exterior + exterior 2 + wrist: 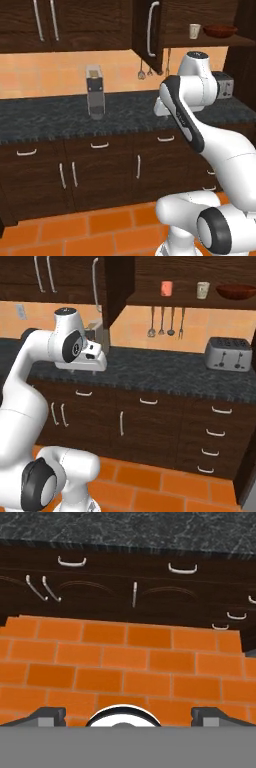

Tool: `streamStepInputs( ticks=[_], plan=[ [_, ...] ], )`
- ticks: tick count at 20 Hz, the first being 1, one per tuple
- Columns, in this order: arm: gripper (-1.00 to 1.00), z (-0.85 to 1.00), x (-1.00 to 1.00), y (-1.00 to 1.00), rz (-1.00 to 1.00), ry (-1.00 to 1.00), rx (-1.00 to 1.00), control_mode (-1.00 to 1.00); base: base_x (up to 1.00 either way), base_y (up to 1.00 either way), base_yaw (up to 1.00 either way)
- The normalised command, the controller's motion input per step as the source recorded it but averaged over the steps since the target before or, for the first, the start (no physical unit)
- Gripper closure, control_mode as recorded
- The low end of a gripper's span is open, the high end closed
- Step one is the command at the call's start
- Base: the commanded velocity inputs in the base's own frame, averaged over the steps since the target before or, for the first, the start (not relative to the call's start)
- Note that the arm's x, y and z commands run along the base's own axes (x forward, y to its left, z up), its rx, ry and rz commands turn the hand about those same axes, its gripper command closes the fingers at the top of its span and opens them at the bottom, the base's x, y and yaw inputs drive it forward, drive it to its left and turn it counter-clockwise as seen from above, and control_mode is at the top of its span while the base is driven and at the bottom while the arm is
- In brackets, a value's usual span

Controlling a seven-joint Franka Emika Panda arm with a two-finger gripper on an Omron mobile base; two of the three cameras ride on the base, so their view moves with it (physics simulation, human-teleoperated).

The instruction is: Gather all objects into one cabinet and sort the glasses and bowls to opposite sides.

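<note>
The gripper (128, 714), jaws wide and empty, faces the floor. At two o'clock in the cabinet (165, 266), cups sit left of the reddish-brown bowl (236, 290), likely sorted already

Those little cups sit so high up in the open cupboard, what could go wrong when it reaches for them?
The open cabinet door hangs beside the arm's path and could be struck. The salmon-orange cup, beige cup and reddish-brown bowl stand near the shelf's front edge, so a nudge might tip one off. The open gripper faces the floor, far from them.
</note>
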Motion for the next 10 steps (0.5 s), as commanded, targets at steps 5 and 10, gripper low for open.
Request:
streamStepInputs(
  ticks=[5, 10],
  plan=[
    [-1.00, 0.00, 0.00, 0.00, 0.00, 0.00, 0.00, 1.00, -0.26, 0.63, 0.24],
    [-1.00, 0.00, 0.00, 0.00, 0.00, 0.00, 0.00, 1.00, -0.09, 0.34, 0.38]
  ],
)
